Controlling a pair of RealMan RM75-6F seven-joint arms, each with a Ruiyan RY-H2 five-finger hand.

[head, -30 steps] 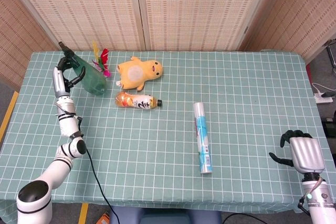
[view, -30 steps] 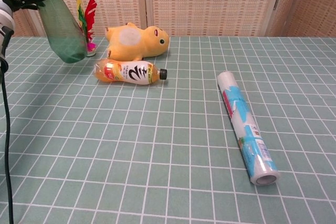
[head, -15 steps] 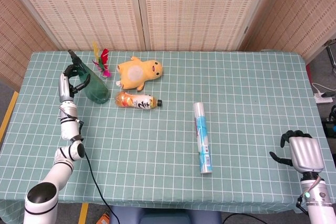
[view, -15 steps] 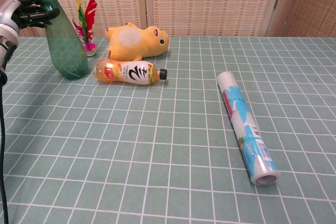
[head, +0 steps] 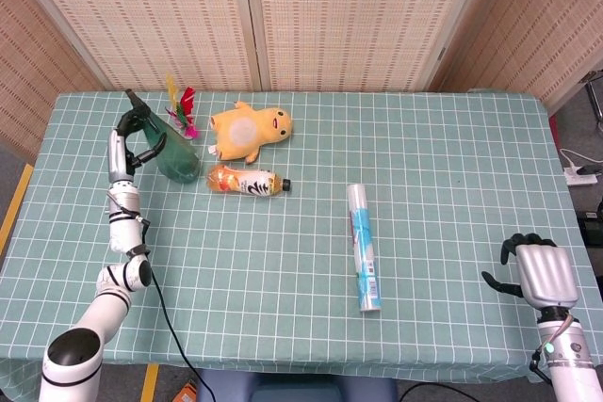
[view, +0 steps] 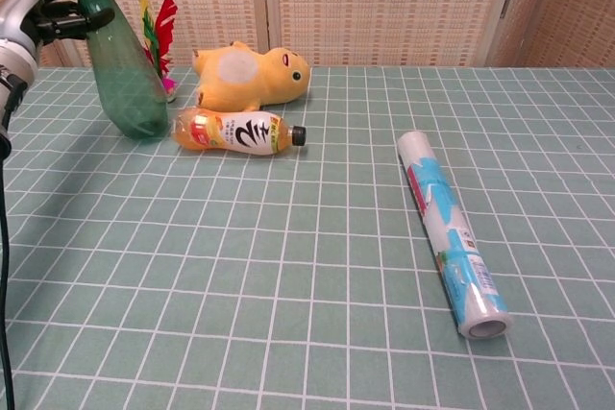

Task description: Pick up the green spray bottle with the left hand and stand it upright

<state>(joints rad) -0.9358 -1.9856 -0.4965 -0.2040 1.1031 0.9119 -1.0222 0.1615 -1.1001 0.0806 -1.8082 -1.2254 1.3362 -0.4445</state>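
The green spray bottle (head: pixel 168 151) (view: pixel 123 69) stands nearly upright at the table's far left, its base on the cloth and its dark nozzle at the top. My left hand (head: pixel 127 144) (view: pixel 40 18) grips its neck, fingers wrapped round it. My right hand (head: pixel 535 268) hovers at the near right edge of the table, fingers curled, holding nothing; the chest view does not show it.
An orange drink bottle (head: pixel 247 181) (view: pixel 235 132) lies just right of the green bottle. A yellow plush toy (head: pixel 249 131) (view: pixel 248 74) and a feathered shuttlecock (head: pixel 181 108) (view: pixel 157 40) sit behind. A white and blue roll (head: pixel 364 248) (view: pixel 452 232) lies mid-table.
My left hand has carried the green bottle to the right and tipped it up from a tilt. Its base now rests on the table beside the orange bottle.
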